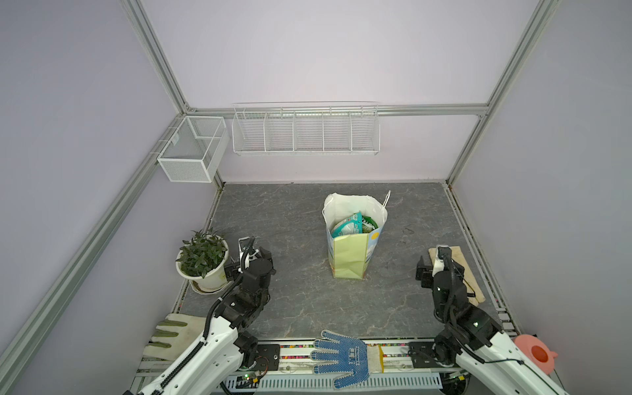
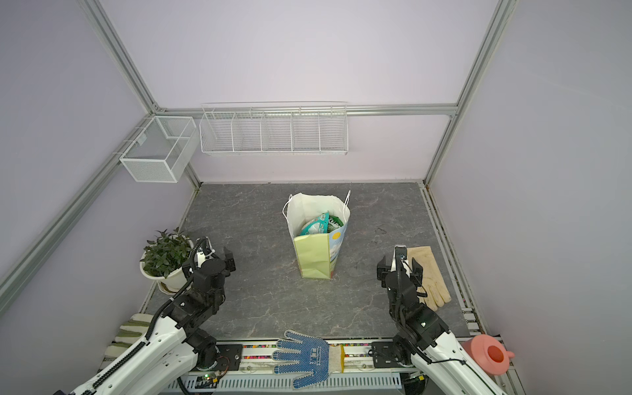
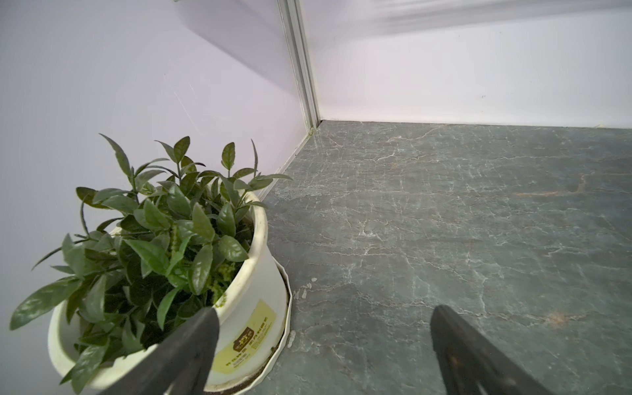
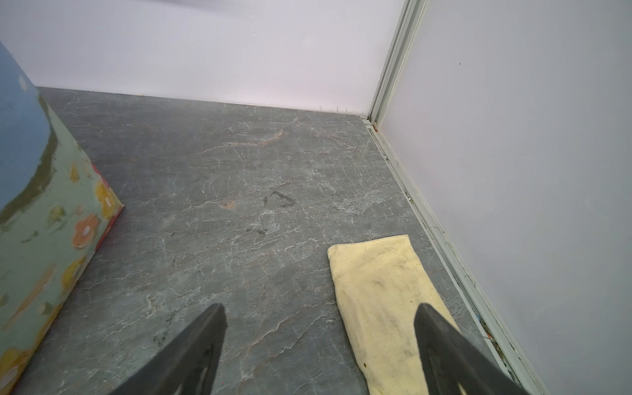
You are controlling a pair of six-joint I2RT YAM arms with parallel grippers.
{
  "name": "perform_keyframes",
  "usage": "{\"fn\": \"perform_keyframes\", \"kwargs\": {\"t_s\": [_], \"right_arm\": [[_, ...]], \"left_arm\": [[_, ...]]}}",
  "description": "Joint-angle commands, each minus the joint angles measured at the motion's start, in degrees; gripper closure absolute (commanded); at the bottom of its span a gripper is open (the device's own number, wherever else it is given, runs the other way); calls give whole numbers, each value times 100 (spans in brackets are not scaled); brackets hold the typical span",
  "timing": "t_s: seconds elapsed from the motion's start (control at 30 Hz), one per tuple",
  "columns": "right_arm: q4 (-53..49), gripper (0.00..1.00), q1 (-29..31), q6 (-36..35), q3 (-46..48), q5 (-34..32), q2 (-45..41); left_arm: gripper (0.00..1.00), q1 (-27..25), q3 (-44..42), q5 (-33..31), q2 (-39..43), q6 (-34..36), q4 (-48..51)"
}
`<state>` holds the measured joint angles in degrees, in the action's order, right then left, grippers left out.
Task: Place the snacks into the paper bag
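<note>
The paper bag (image 1: 349, 256) (image 2: 313, 256) stands upright and open in the middle of the grey table; its flowered side shows in the right wrist view (image 4: 41, 212). Snacks (image 1: 354, 225) (image 2: 319, 224), teal and green packets, lie inside it; I see no snack loose on the table. My left gripper (image 1: 249, 260) (image 2: 208, 261) (image 3: 325, 313) is open and holds nothing; it hovers left of the bag, beside a plant pot. My right gripper (image 1: 439, 266) (image 2: 400, 266) (image 4: 319, 307) is open and holds nothing; it stands right of the bag, over the edge of a cream glove.
A potted plant (image 1: 201, 256) (image 3: 154, 239) stands close by the left gripper. A cream glove (image 1: 473, 280) (image 4: 376, 290) lies under the right gripper. A blue dotted glove (image 1: 342, 355), a striped glove (image 1: 171, 335) and a pink watering can (image 1: 537, 352) sit along the front. White wire baskets (image 1: 304, 133) hang on the back wall.
</note>
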<state>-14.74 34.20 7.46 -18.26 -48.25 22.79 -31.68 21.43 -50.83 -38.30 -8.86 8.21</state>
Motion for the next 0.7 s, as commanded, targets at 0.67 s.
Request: {"fn": "perform_keyframes", "kwargs": {"t_s": [0.67], "right_arm": [[904, 12, -129, -133, 851, -333, 89]], "left_arm": [[3, -180, -658, 219, -17, 225, -610]]}}
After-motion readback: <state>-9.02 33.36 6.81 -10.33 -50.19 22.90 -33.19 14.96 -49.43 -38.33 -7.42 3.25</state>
